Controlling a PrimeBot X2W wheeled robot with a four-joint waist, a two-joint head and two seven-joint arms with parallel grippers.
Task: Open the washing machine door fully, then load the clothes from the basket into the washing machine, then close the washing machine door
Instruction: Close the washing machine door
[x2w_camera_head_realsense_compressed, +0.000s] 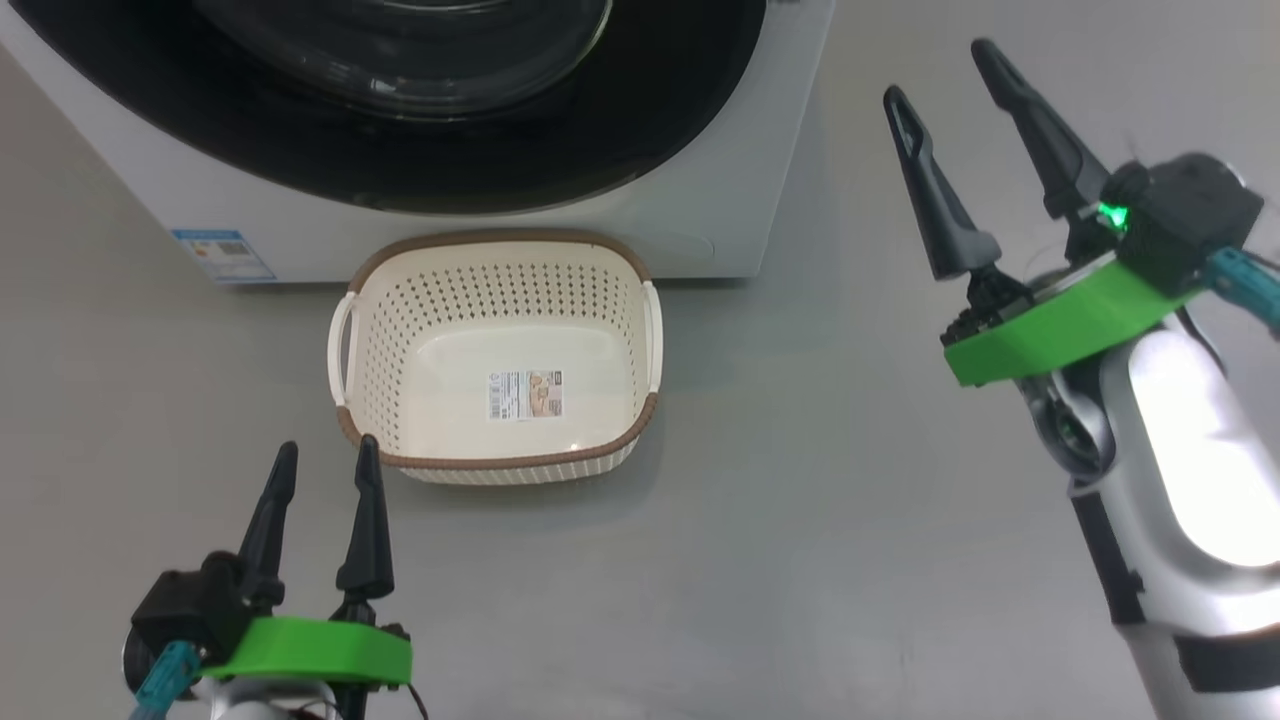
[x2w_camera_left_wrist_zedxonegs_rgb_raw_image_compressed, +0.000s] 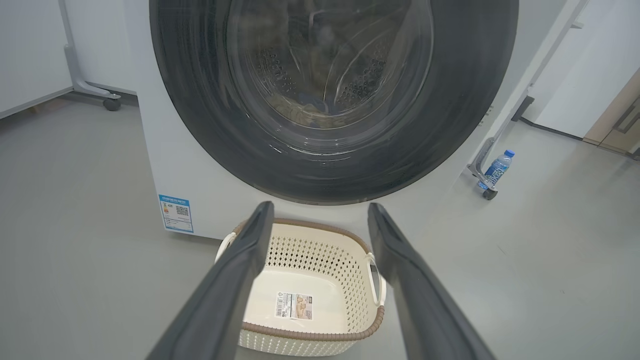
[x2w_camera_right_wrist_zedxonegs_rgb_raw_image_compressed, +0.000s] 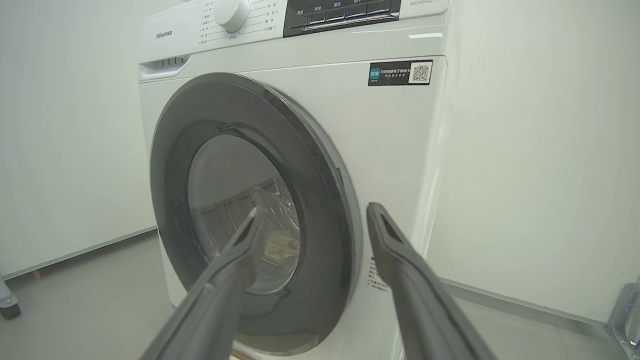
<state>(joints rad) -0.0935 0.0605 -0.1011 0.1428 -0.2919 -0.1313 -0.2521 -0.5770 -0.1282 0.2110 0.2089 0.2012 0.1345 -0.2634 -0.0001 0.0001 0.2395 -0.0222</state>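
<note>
- The door (x2w_camera_right_wrist_zedxonegs_rgb_raw_image_compressed: 225, 175) looks shut: in the right wrist view its black ring lies flat against the front of the washer (x2w_camera_right_wrist_zedxonegs_rgb_raw_image_compressed: 390, 130), with no gap showing at the edge.
- Clothes (x2w_camera_left_wrist_zedxonegs_rgb_raw_image_compressed: 305, 117) show through the glass as a pale heap with a bit of blue, low in the drum. How many pieces there are cannot be told.
- The basket (x2w_camera_head_realsense_compressed: 497, 462) sits on the floor (x2w_camera_head_realsense_compressed: 800, 500) just in front of the washer, below the door. It is empty, and the sticker (x2w_camera_head_realsense_compressed: 525, 395) on its bottom is bare.
- The left gripper (x2w_camera_head_realsense_compressed: 327, 448) hangs low near the basket's front left corner, apart from it. Its jaws are fully open and hold nothing.
- The right gripper (x2w_camera_head_realsense_compressed: 940, 72) is raised off to the right of the washer and points toward the door's right side without touching it. Its jaws are likewise fully open and empty.
- Judged from this, all three steps appear done: the load is inside, the basket is cleared, and the door is back against the washer.
- What may be left is only to make sure the latch has caught, which the views cannot show. A firm press on the ring's right side would settle it.
- A water bottle (x2w_camera_left_wrist_zedxonegs_rgb_raw_image_compressed: 497, 167) stands on the floor well off to the washer's side, clear of the work.
</note>
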